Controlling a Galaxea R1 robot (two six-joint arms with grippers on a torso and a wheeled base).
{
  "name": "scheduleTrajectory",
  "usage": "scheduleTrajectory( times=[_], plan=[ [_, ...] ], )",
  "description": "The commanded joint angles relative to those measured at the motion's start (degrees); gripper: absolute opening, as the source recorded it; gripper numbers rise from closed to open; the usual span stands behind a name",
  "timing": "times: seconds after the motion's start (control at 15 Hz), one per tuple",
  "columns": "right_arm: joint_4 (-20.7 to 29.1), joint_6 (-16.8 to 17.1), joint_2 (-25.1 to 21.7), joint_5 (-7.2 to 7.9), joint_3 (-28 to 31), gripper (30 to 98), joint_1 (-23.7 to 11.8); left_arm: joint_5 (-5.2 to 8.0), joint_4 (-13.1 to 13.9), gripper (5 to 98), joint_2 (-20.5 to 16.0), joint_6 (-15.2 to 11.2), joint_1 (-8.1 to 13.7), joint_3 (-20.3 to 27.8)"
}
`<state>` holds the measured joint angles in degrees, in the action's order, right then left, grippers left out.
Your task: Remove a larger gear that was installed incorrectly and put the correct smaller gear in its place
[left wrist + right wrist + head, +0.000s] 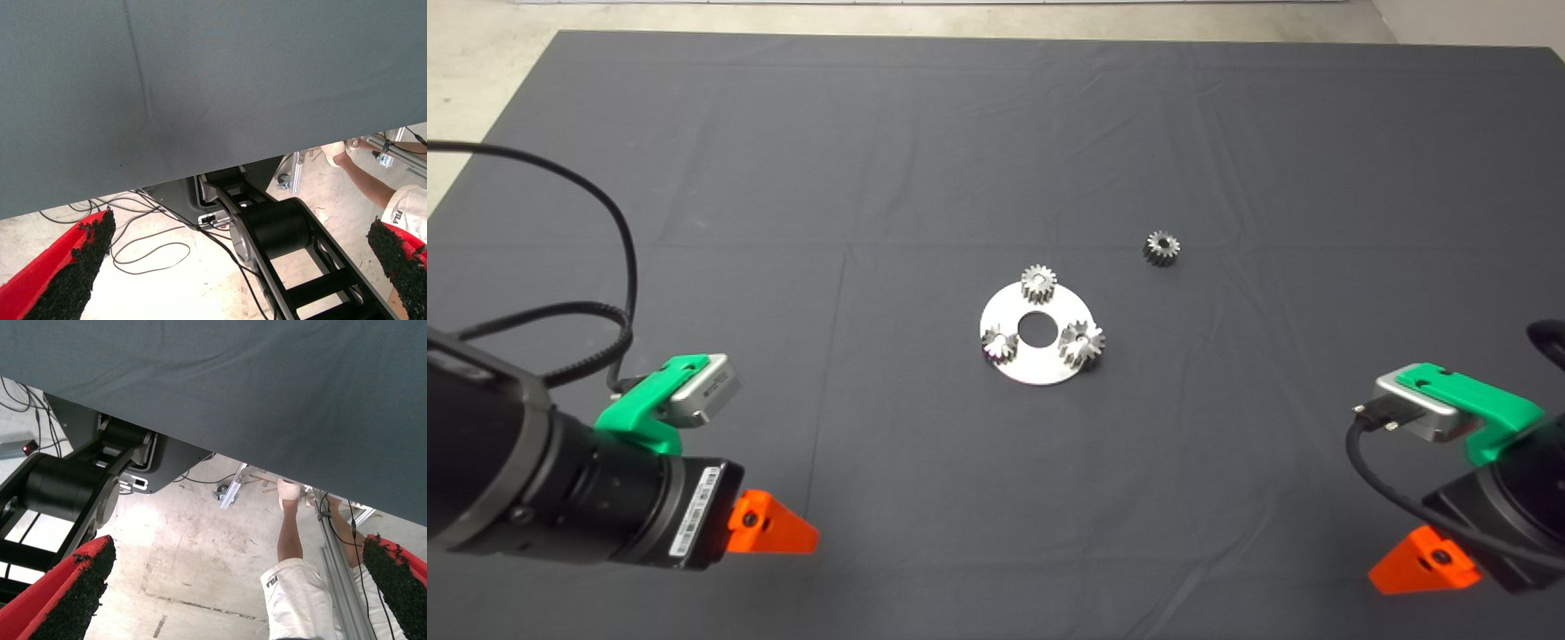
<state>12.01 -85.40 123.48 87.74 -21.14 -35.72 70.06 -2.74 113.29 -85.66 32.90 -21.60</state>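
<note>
Nothing started yet; both arms parked at the near mat edge. Left gripper [783,533] low at the left edge, fingers spread wide, holding nothing; left wrist view confirms pads far apart over mat edge and floor cables. Right gripper [1418,569] low at the right edge, likewise wide and empty; its wrist view shows mat underside, floor, and a person's leg [290,540].

Round steel plate [1009,311] well ahead of both grippers, roughly midway between them; three gears seated on it around the centre hole. Larger gear [1082,343] on the plate side nearer the right gripper, slanted teeth, overhanging the rim; not removed. Two small gears [1039,284] on the other two posts. Smaller gear [1161,247] loose on the mat [783,178], beyond the plate, off toward the right gripper's side, well apart from it.

Remaining, by judgement: reach, lift larger gear off, set aside, fetch smaller gear, seat on vacated post; whole job outstanding.
</note>
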Motion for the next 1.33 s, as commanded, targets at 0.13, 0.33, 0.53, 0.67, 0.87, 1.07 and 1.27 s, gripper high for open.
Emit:
scheduleTrajectory(
  times=[0.13,0.33,0.53,0.67,0.87,1.07,1.27],
  plan=[
    [-1.5,-0.1,1.0,7.27,0.4,97.8,-0.8,-0.01,1.2,97.7,-0.2,-0.1,0.4,0.7],
    [-1.5,0.9,2.9,7.27,-1.6,97.8,-0.8,-0.01,1.2,97.7,-0.1,-0.1,0.4,0.7],
    [-1.9,4.8,6.0,7.27,-7.4,97.8,0.1,-0.01,1.2,97.7,-0.3,-0.1,0.4,0.7],
    [-5.2,9.1,7.0,7.27,-12.6,97.8,3.7,-0.01,1.2,97.7,-0.3,-0.1,0.4,0.7],
    [-9.2,16.0,11.6,7.27,-20.8,97.8,9.8,-0.01,1.2,97.7,-0.2,-0.1,0.4,0.7],
    [-11.9,20.8,17.7,7.27,-27.4,97.8,12.4,0.08,1.2,97.7,-0.2,-0.1,0.4,0.7],
    [-14.1,24.1,21.9,7.27,-31.6,97.8,12.6,-0.10,1.2,97.7,-0.3,-0.1,0.4,0.7]
  ],
)
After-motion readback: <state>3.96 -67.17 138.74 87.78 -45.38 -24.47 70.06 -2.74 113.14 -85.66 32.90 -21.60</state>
